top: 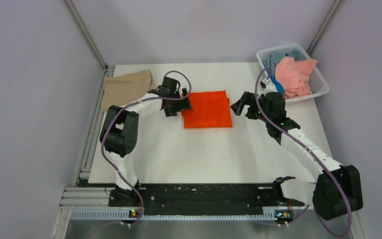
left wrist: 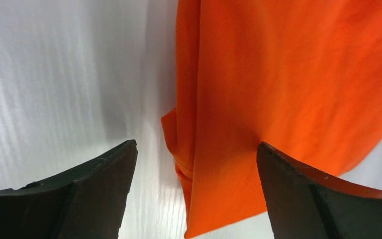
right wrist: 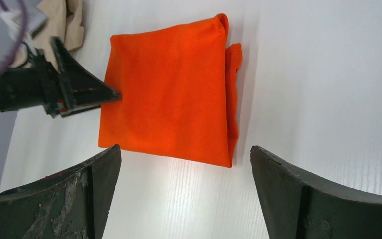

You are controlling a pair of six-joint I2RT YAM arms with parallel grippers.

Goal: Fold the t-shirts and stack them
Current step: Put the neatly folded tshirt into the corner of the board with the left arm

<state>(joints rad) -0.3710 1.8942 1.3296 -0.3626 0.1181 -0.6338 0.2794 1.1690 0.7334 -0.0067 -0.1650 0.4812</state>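
We see the folded orange shirt (top: 207, 109) flat at the middle of the table (top: 179, 154), nearly square, between both arms: the left gripper (top: 180, 104) over its left edge, the right gripper (top: 239, 106) just beside its right edge, both jaws wide apart and empty. The tan shirt (top: 127, 87) lies far left, nearer the left arm. We can read no writing.

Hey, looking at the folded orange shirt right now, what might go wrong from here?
The open left end effector straddles the edge of the folded bright orange cloth t-shirt; withdrawing low may snag and unfold it. Its layers sit uneven along one side, so lifting may loosen the fold. The tan-beige cloth t-shirt lies at the far-left corner of the white table and might slip off.
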